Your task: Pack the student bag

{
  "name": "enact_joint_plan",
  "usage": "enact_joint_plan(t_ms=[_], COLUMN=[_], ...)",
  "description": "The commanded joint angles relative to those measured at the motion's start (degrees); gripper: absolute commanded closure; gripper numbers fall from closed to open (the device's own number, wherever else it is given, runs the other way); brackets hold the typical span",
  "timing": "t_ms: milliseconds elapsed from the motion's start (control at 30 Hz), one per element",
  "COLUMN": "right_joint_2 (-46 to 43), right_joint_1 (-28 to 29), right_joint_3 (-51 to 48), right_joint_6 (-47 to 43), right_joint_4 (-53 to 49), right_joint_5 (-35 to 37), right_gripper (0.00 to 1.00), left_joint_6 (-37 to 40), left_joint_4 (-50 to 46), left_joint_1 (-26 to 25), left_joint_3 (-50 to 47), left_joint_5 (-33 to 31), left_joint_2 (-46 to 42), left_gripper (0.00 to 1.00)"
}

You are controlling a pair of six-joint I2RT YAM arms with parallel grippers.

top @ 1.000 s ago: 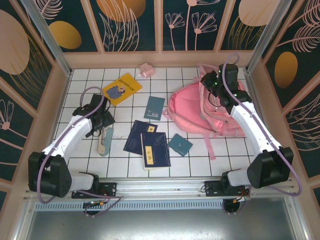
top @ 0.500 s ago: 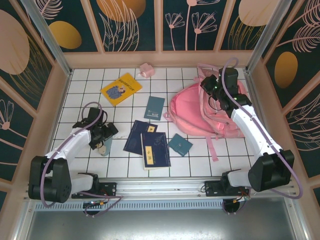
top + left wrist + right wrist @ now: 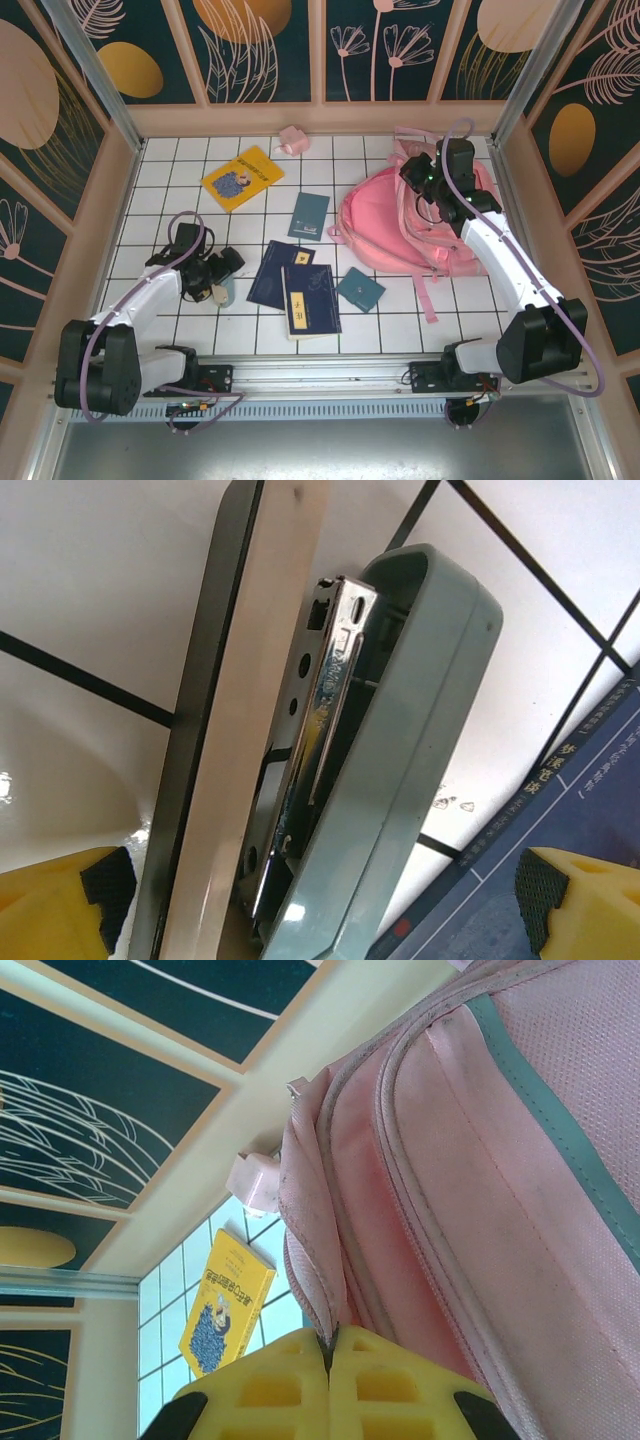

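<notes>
A: So, near left first. Where does the left gripper (image 3: 320, 910) stand?

B: Low over the white tiled surface (image 3: 170, 200), jaws spread wide. The yellow pads (image 3: 60, 915) sit on either side of the pale-green stapler, with no contact seen. The stapler's metal magazine shows between the green shell and a pale panel.

A: Neighbours?

B: A navy book (image 3: 279, 274) lies just right of the stapler, and a second navy book (image 3: 312, 299) overlaps its near edge. Right of those is a small teal booklet (image 3: 360, 290). A teal notebook (image 3: 309, 215) lies farther back, a yellow book (image 3: 241, 177) is at far left, and a small pink object (image 3: 291, 140) is by the far wall. I cannot tell what that last one is.

A: And the student bag (image 3: 385, 225)?

B: Far right on the surface, pink and slumped. One strap (image 3: 424, 293) trails toward the near edge.

A: Right gripper (image 3: 328, 1360)?

B: Over the bag's far part, with its fingers pressed together. A thin fold of pink fabric at the edge of the bag's opening runs into the seam between them, so the fold is pinched.
</notes>
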Motion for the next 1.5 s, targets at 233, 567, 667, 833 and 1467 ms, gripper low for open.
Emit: enact_joint_plan(t_ms=[233, 567, 667, 833, 1467], right_joint_2=[-2.6, -2.7, -2.6, -2.1, -0.9], right_joint_1=[-0.2, -0.1, -0.2, -0.2, -0.2], right_joint_3=[-0.7, -1.1, -0.9, -0.4, -1.0], right_joint_6=[1.7, 1.6, 1.4, 1.3, 2.6], right_joint_4=[2.0, 1.5, 1.4, 1.4, 2.3], right_joint_5=[0.1, 0.2, 0.3, -0.1, -1.2], right_gripper=[1.0, 1.0, 1.0, 1.0, 1.0], left_joint_6=[2.9, 5.0, 5.0, 5.3, 7.9], left_joint_4=[-8.8, -10.0, -9.9, -10.1, -10.9], left_joint_1=[-3.3, -7.8, -8.3, -8.7, -8.8], left_joint_3=[6.4, 10.3, 10.2, 10.2, 11.6], left_joint_5=[-9.7, -12.8, -12.7, -13.2, -12.6], left_joint_2=[6.5, 11.2, 12.1, 13.2, 14.8], left_gripper=[0.01, 0.04, 0.06, 0.09, 0.62])
